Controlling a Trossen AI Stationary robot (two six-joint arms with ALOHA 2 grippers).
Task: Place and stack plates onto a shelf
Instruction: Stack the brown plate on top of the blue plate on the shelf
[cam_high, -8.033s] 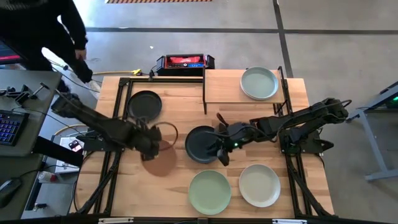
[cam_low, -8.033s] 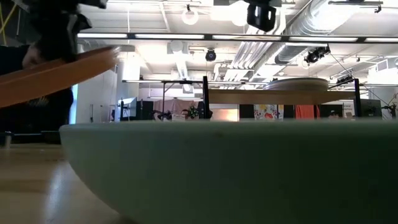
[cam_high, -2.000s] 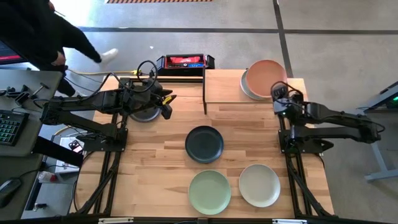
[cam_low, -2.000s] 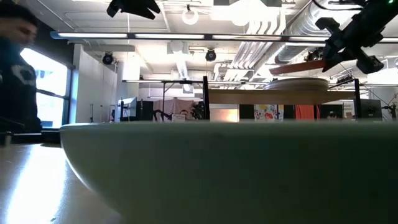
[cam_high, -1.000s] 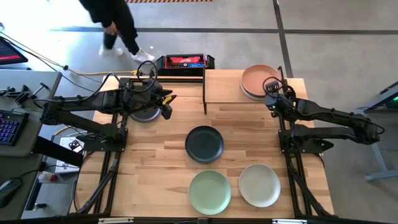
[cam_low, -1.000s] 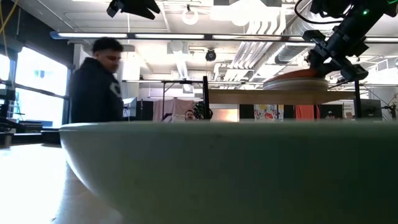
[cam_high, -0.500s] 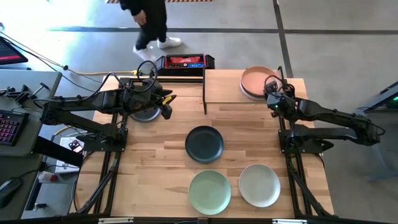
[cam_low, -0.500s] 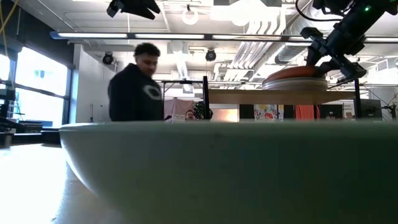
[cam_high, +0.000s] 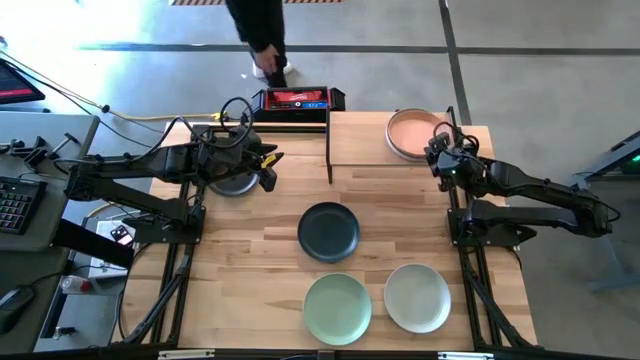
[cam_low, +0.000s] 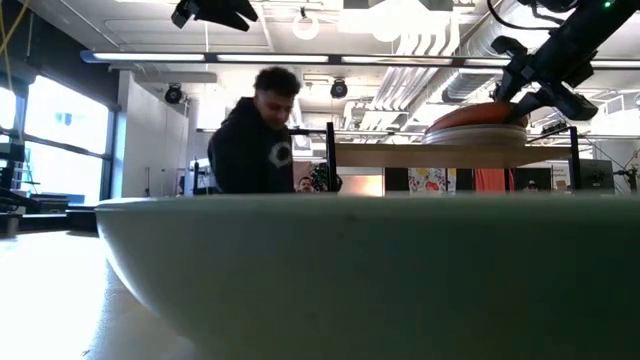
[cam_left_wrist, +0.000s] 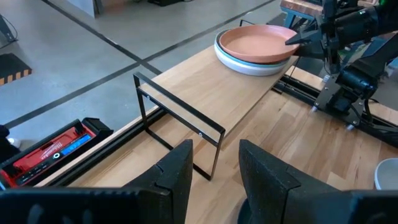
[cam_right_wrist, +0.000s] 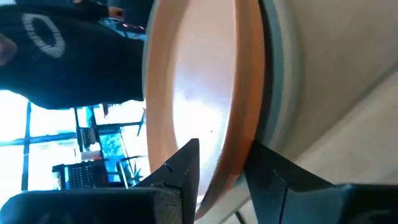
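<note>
On the light-wood shelf (cam_high: 360, 140) at the far right, a peach plate (cam_high: 412, 132) lies on a pale plate (cam_left_wrist: 249, 64). My right gripper (cam_high: 437, 150) is at the peach plate's near-right rim, open, one finger over the plate's inside and one outside the rim. My left gripper (cam_high: 268, 165) hangs open and high at the far left, above a black plate (cam_high: 232, 182) that lies on the table. A second black plate (cam_high: 328, 232), a pale green plate (cam_high: 338, 308) and a cream plate (cam_high: 417, 297) lie flat on the table. My right gripper has the peach plate's rim (cam_right_wrist: 231, 168) between its fingers, coming slanting down from the table's right and near side. I cannot tell whether a finger touches it. The plate lies tilted on the pale plate.
A red-and-black box (cam_high: 297, 100) stands at the far edge beside the shelf's black post (cam_high: 329, 140). A person (cam_high: 258, 30) walks past beyond the table. The low view is mostly filled by a pale plate (cam_low: 350, 270) close to the camera.
The peach plate has come down onto the pale plate but still lies tilted on it. My right gripper has stayed at its rim, tipping slightly. A person has walked along behind the far edge, toward the right.
</note>
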